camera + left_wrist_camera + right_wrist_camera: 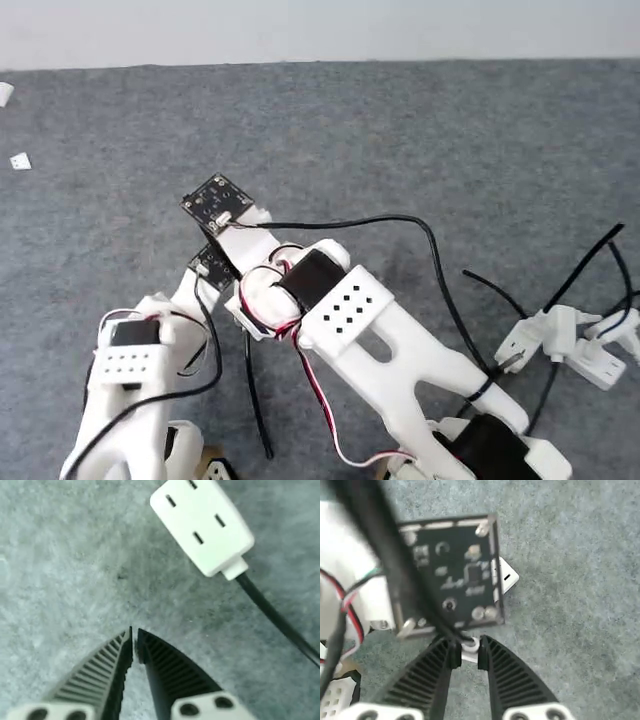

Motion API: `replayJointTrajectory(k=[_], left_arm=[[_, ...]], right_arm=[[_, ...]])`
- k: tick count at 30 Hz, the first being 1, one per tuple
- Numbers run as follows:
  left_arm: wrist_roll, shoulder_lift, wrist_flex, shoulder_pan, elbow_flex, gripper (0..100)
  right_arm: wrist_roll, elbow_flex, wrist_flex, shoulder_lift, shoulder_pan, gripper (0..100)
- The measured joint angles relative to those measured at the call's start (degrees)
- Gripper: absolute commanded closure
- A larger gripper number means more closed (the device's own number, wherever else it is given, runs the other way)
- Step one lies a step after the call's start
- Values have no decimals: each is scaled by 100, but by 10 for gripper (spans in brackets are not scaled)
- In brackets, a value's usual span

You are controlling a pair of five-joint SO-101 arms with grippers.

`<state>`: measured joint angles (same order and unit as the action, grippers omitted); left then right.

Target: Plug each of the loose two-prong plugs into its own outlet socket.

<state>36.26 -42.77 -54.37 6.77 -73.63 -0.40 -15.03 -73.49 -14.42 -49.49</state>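
A white outlet block (200,525) with paired slots lies on the grey carpet, its black cord (275,615) trailing off. My left gripper (134,632) hovers just short of it, shut and empty. From the right wrist, a corner of the outlet (507,577) peeks out past the left arm's camera board (450,575). My right gripper (467,652) is close behind that board, closed on a white plug, whose black cord runs up across the view. Loose white two-prong plugs (560,345) with black cords lie at the table's right edge, close beside the right arm's rear part.
Both arms crowd together left of centre, their camera boards (215,200) stacked over the outlet area. A black cable (430,240) arcs across the right arm. Two white scraps (20,160) lie at the far left.
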Motion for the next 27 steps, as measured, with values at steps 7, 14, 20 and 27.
replayJointTrajectory(k=[7,14,20,27], left_arm=[[0,-229,0,-35,-35,988],[-589,-229,651,202,-62,988],[-2127,-264,1670,545,-378,988],[-2207,-264,1732,580,-378,988]], right_arm=[[-141,0,141,0,0,991],[-1204,-932,1495,0,519,991],[-1495,-1512,2787,0,712,991],[-1512,-1521,3086,492,730,991]])
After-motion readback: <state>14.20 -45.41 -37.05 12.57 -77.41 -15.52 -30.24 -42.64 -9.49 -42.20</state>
